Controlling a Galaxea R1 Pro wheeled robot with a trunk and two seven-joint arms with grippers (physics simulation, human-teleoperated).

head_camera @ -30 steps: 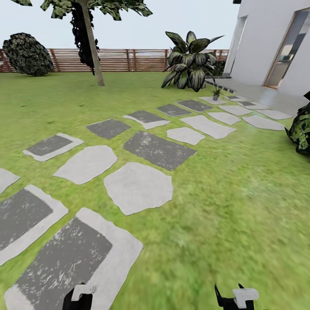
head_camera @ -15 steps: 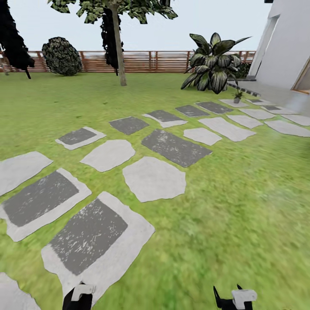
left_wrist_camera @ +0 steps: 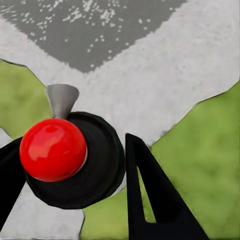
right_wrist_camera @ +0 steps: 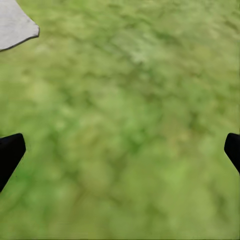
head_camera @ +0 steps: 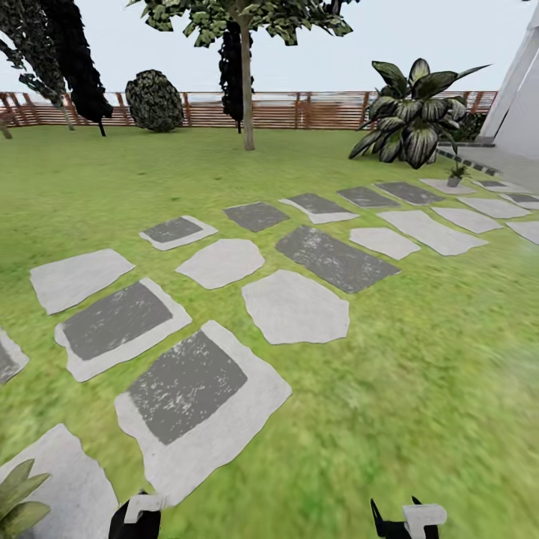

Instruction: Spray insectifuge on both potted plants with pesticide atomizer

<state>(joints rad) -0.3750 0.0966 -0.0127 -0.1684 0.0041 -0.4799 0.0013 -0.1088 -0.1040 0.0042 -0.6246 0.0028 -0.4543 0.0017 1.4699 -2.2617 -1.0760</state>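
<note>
On the lawn (head_camera: 419, 389) beside the stepping stones (head_camera: 296, 305), robot is in transit, so the step in hand is, in my judgement, carrying the spray bottle to a potted plant. It's already in the left gripper; no need to search for it. Far side has a tree (head_camera: 245, 82), a slatted fence (head_camera: 314, 111) and a big broad-leaved plant (head_camera: 412, 112) w/ a tiny potted sprig (head_camera: 454, 175) just beside it. Broad pointed olive leaves (head_camera: 19, 498) poke in at the near left corner of the head view, touching a stone: prob. one of the two plants to spray, worth noting for later. Left gripper (head_camera: 138, 516) hangs low over a stone, fingers (left_wrist_camera: 150, 200) closed around the spray bottle; a red knob on a black disc (left_wrist_camera: 52, 150) sits in line w/ them, part of that bottle. Right gripper (head_camera: 408, 518) is over bare grass, fingers (right_wrist_camera: 10, 152) wide apart, nothing between. To do it well: turn slowly so the picture isn't smeared, look for the potted plant to spray, arms tucked low, left jaw kept shut on the bottle, and stop square-on and near before spraying
</note>
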